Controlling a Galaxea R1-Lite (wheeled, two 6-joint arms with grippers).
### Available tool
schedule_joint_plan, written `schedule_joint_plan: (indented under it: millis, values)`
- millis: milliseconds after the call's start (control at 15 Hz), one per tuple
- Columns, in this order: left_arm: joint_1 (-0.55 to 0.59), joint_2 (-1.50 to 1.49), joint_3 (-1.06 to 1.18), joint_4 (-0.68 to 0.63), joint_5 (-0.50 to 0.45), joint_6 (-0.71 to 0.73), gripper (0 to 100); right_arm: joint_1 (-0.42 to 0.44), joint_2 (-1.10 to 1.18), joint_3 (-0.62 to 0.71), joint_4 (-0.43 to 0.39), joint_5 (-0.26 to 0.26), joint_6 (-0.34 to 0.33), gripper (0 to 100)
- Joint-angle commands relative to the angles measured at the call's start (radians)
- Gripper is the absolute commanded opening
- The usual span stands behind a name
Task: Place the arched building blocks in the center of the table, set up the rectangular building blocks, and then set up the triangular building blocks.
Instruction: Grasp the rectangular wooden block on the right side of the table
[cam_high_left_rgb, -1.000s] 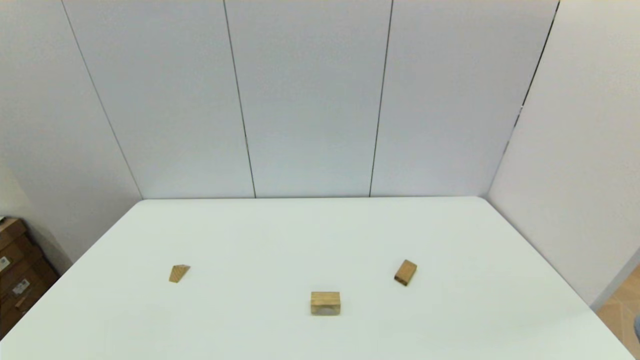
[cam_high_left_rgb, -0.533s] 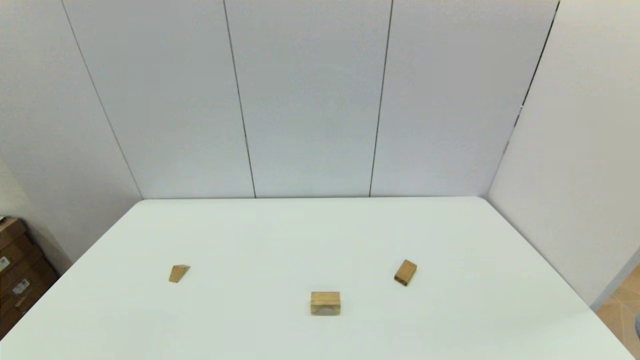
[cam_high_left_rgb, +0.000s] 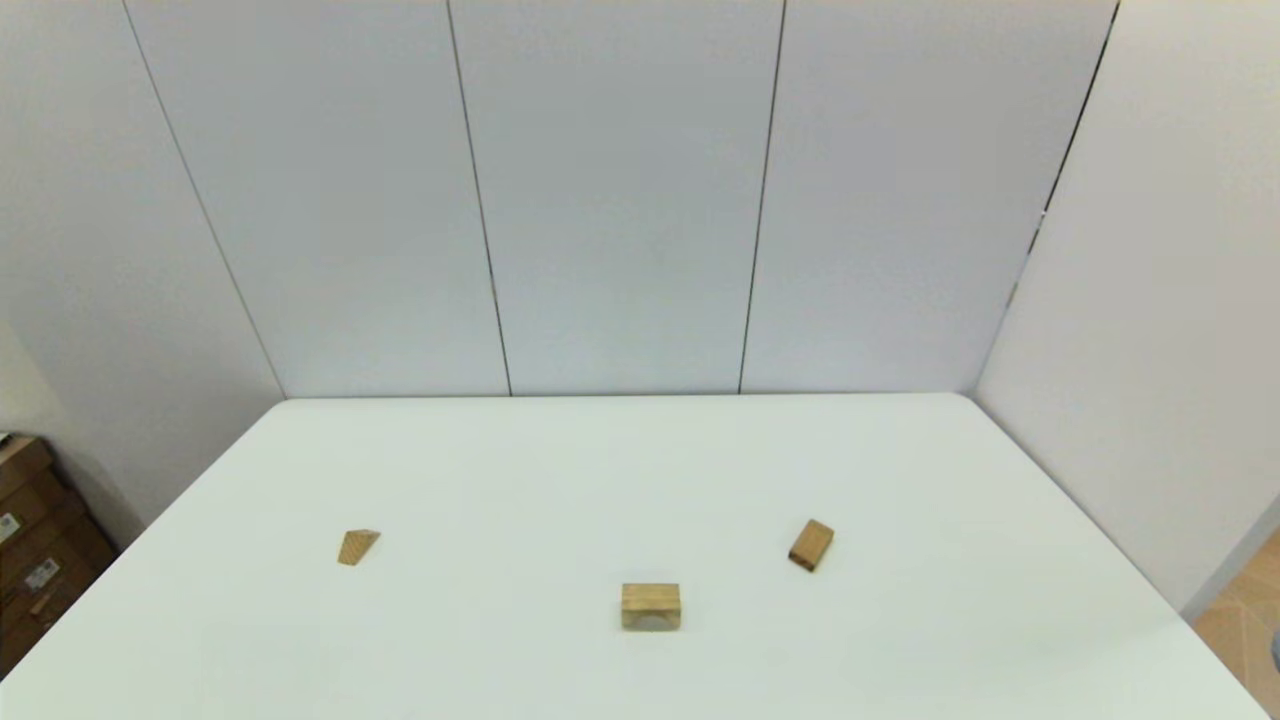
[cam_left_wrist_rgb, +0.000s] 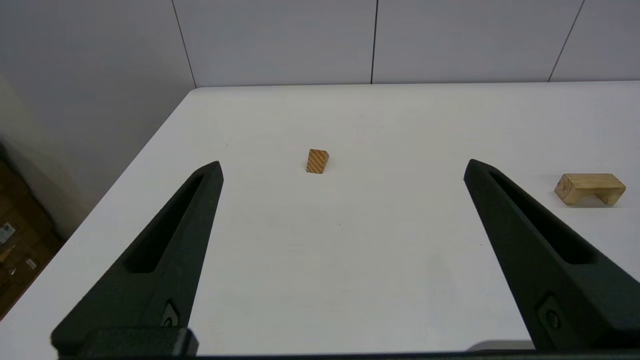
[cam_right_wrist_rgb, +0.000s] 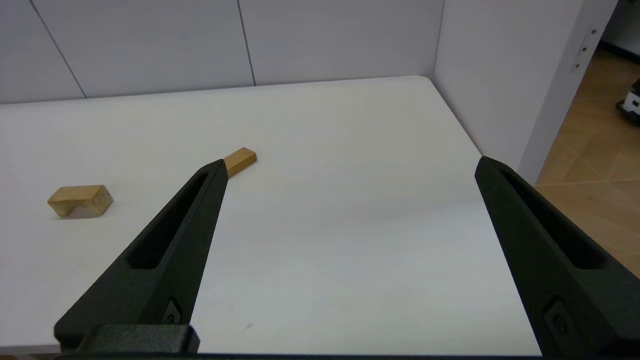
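On the white table (cam_high_left_rgb: 620, 470) the arched block (cam_high_left_rgb: 651, 606) stands near the front middle, its cut-out facing the table. It also shows as the arched block (cam_left_wrist_rgb: 590, 188) and the arched block (cam_right_wrist_rgb: 80, 200) in the wrist views. The triangular block (cam_high_left_rgb: 358, 546) lies to the left, seen as the triangular block (cam_left_wrist_rgb: 317, 161). The rectangular block (cam_high_left_rgb: 811, 545) lies flat to the right, partly hidden behind a finger as the rectangular block (cam_right_wrist_rgb: 241, 160). My left gripper (cam_left_wrist_rgb: 342, 167) and right gripper (cam_right_wrist_rgb: 350, 165) are open and empty, held back near the table's front edge, outside the head view.
Grey wall panels (cam_high_left_rgb: 620, 200) close the table's far side and right side. Brown cardboard boxes (cam_high_left_rgb: 35, 545) stand on the floor beyond the left edge. A wooden floor (cam_right_wrist_rgb: 595, 145) shows past the right edge.
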Motion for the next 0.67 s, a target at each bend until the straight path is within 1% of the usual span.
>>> schedule_joint_plan:
  millis: [67,667]
  values:
    - [0.000,0.001,0.000,0.000,0.001,0.000,100,0.000,0.001,0.000,-0.001,0.000,0.001,100]
    - [0.000,0.001,0.000,0.000,0.001,0.000,100,0.000,0.001,0.000,-0.001,0.002,-0.007,100]
